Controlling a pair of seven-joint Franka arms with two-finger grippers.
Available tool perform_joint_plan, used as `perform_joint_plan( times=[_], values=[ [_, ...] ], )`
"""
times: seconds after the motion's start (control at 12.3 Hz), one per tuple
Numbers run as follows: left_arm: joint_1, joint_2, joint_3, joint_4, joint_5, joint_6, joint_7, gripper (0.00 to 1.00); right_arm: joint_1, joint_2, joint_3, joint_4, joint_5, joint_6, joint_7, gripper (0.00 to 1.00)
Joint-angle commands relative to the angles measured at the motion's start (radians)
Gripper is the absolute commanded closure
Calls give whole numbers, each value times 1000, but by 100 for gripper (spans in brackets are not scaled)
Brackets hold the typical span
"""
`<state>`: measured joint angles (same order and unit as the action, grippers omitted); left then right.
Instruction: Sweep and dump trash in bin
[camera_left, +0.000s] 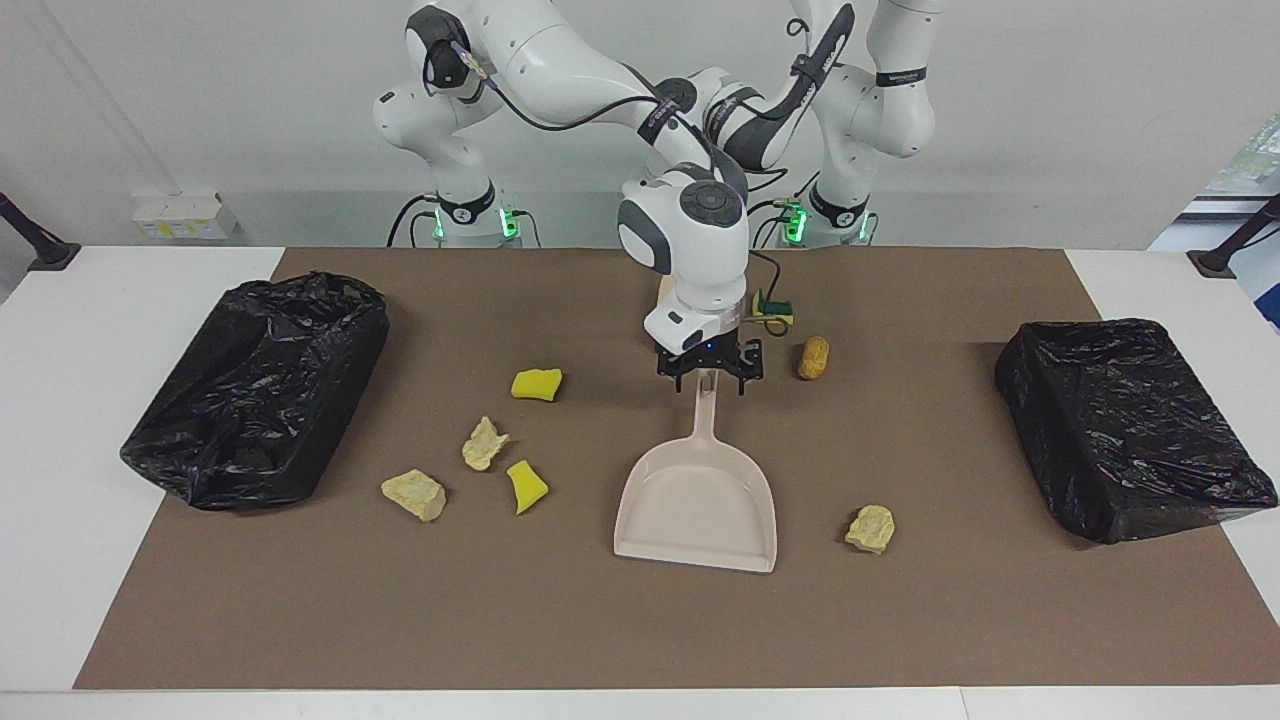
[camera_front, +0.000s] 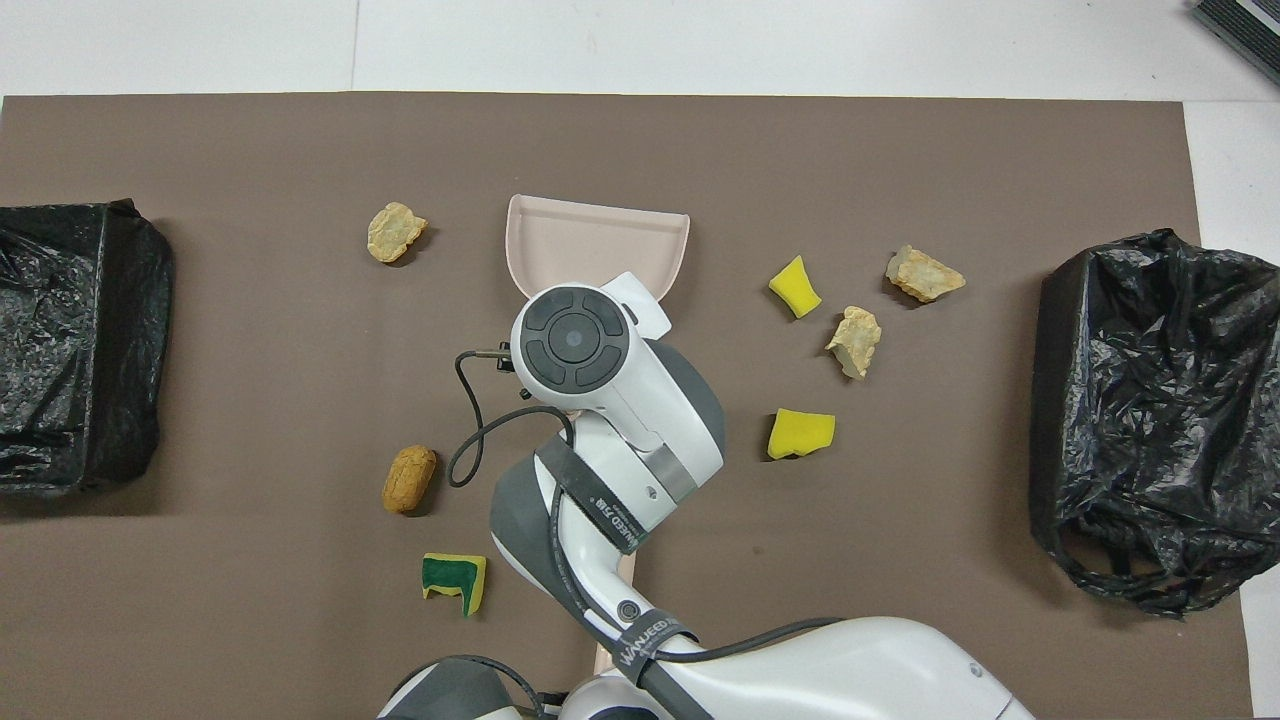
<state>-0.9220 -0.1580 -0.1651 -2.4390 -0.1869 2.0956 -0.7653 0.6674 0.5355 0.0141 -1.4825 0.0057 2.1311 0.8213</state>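
Seven scraps of trash lie loose on the tabletop, none in a bin.

Facing view: the right pincer (camera_left: 710, 378) is above the robot-ward tip of the dustpan (camera_left: 697, 500) handle. Its jaws stand wide, one finger on each side of the handle, gripping nothing yet. The handle's long axis runs straight from the robots outward, and the pan's mouth opens away from them. The jaws therefore cross the handle squarely, and I judge that the pincer must still go down before it closes. Four scraps sit toward the right arm's end: a yellow sponge (camera_left: 537, 384), two pale chunks (camera_left: 485, 443) (camera_left: 414, 495) and a yellow wedge (camera_left: 526, 486). Three sit toward the left arm's end: a pale lump (camera_left: 871, 528), the orange-brown lump (camera_left: 814, 358) and a green-backed sponge (camera_left: 775, 312). Black-bagged bins (camera_left: 260, 390) (camera_left: 1130, 430) stand at either end.

Overhead view: the right arm's wrist hides its own pincer and most of the handle, leaving only the pan's mouth (camera_front: 600, 240) showing. The left pincer (camera_front: 548, 690) is barely visible at the bottom edge and is closed. A beige strip (camera_front: 612, 610) runs up beside it, probably the brush, but I cannot tell whether it is gripped.
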Motion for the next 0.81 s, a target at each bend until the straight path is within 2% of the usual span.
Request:
perform_joint_plan(
  times=[0.0, 0.08, 0.24, 0.32, 0.73],
  values=[
    [-17, -55, 15, 1, -11, -98, 12, 100, -8, -6, 6, -35, 13, 15, 30, 5],
    [-15, -75, 15, 0, -9, -145, 36, 100, -9, -6, 6, -35, 17, 13, 32, 8],
    [-14, -115, 16, -2, -8, -218, 70, 100, -6, -6, 7, -35, 19, 18, 56, 26],
    [-12, -141, 16, -5, -8, -242, 87, 100, -6, -6, 7, -35, 19, 24, 67, 30],
    [28, -254, 19, -32, 1, -409, 184, 100, -20, -2, 7, -36, 22, 52, 65, 34]
  ],
)
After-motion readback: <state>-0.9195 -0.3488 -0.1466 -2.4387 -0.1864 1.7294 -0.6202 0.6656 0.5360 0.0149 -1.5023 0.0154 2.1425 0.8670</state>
